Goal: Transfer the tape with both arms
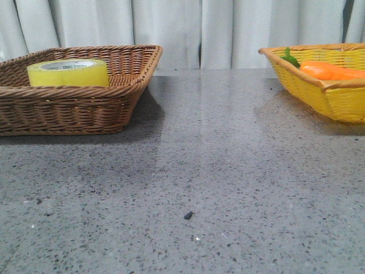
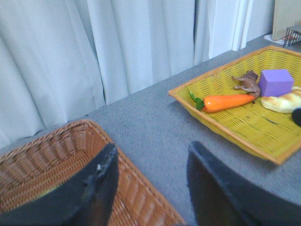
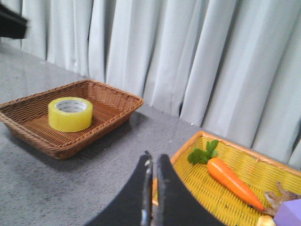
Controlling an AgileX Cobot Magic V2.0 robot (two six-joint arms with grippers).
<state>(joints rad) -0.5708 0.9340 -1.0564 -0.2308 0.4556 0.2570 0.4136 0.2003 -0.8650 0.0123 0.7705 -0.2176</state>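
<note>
Left tool [image 2: 148,188] gapes; right tool [image 3: 154,188] clenched, empty; tape [image 1: 68,72] core reads "deli".

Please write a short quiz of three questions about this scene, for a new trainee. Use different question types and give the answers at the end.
1. True or false: the tape lies in the brown wicker basket.
2. Which gripper has its fingers apart? A) left gripper B) right gripper
3. Fill in: beside the carrot in the yellow basket stands a purple ____.

Key: 1 true; 2 A; 3 block.
</note>
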